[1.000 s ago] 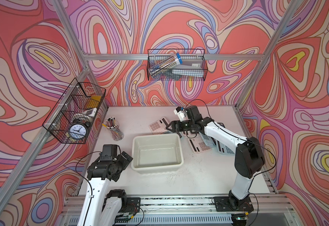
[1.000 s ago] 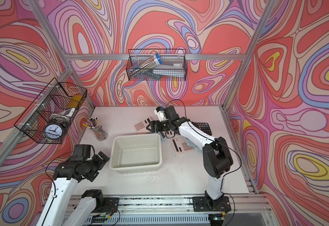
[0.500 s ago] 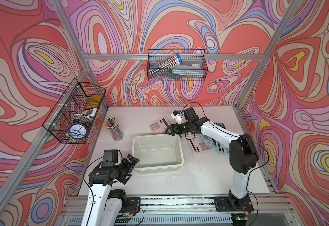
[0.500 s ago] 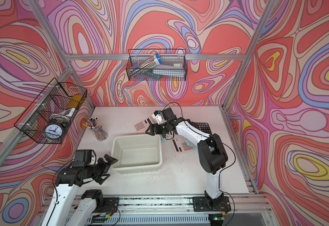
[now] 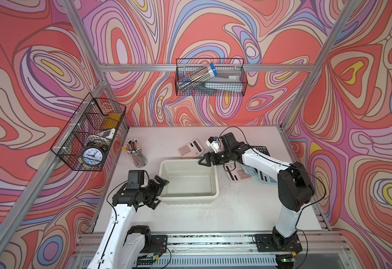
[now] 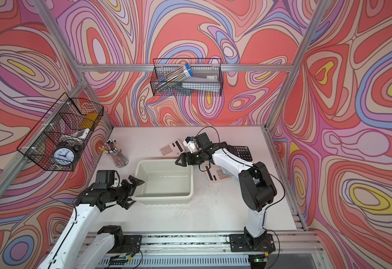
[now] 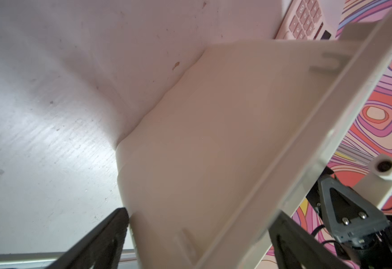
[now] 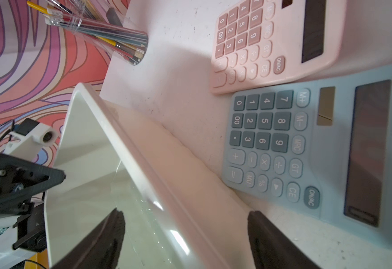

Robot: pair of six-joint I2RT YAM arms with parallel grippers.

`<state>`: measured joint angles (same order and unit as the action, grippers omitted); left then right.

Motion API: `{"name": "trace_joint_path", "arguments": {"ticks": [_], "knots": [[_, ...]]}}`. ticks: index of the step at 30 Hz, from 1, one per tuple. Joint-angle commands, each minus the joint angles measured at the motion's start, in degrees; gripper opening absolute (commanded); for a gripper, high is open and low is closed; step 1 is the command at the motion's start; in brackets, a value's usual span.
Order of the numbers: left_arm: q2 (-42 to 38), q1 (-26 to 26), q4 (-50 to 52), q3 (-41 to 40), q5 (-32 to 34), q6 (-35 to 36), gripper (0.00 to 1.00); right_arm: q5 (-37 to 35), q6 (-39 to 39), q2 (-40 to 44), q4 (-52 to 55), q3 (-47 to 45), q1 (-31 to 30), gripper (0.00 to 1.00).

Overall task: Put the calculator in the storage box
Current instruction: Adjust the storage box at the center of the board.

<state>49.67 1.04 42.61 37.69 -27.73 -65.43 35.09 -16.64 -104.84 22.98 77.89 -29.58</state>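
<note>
Finding one: your storage box (image 5: 190, 198) (image 6: 162, 198) stands upright on the surface (image 5: 236, 209), just left of centre in both top views.

Finding two: your left jaws are spread wide at the box's lower-left corner. In the left wrist view the outer wall (image 7: 213, 139) and flared rim run between the two fingers (image 7: 101, 240). You cannot tell from these views whether either finger touches the plastic.

Finding three: your right jaws are also spread, over the box's upper-right corner. In the right wrist view the rim (image 8: 124, 144) passes between the fingers (image 8: 269, 235), one over the box interior and one outside it. They pinch nothing.

Finding four: every calculator in view lies on the surface, outside the box. The pink calculator (image 5: 190, 149) (image 8: 276, 44) lies above the box in the top views, near its upper rim. The blue calculator (image 8: 306, 149) lies just beside it and just beside the box's outer wall. A second pink calculator (image 5: 238, 174) lies just right of the box, partly under your right arm. The black calculator (image 5: 260, 150) lies further right.
</note>
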Motion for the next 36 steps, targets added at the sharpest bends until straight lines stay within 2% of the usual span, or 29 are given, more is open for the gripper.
{"name": "trace_joint_path", "arguments": {"ticks": [1, 7, 12, 17, 20, 27, 31, 34, 36], "knots": [[4.42, -0.34, -5.43, 4.72, 4.58, 1.61, 0.99, 2.58, -1.39, 3.02, -3.46, -2.83, 0.05, 0.84], [15.72, -0.18, -7.92, 13.4, 8.87, 4.04, 0.99, 6.17, -4.58, 7.19, -7.96, -8.78, -0.94, 0.84], [20.25, 2.24, -1.8, 20.56, 13.19, 8.21, 0.99, 1.79, -5.16, 10.48, -6.28, -11.97, -1.35, 0.84], [16.64, 4.23, 5.53, 21.33, 15.21, 11.22, 0.99, -1.26, -3.66, 12.15, -3.89, -12.41, -1.36, 0.85], [11.35, 4.2, 8.64, 18.64, 15.43, 11.4, 0.99, -1.87, -2.27, 10.72, -2.45, -10.14, -1.35, 0.84], [-3.1, 3.62, 10.26, 8.22, 9.03, 8.1, 0.99, 3.38, -3.79, 8.42, -6.12, -9.35, -1.52, 0.83], [-6.6, -1.39, 6.69, 3.55, 8.62, 3.38, 0.99, 5.92, -5.8, 7.82, -9.52, -10.38, -2.87, 0.83], [-4.38, -5.97, 1.72, 2.63, 9.08, 0.48, 0.99, 6.61, -7.12, 7.48, -11.38, -10.73, -4.68, 0.82], [-1.48, -7.09, -0.89, 3.48, 9.2, 0.3, 0.99, 6.98, -8.04, 7.24, -12.76, -11.04, -5.77, 0.82]]}}
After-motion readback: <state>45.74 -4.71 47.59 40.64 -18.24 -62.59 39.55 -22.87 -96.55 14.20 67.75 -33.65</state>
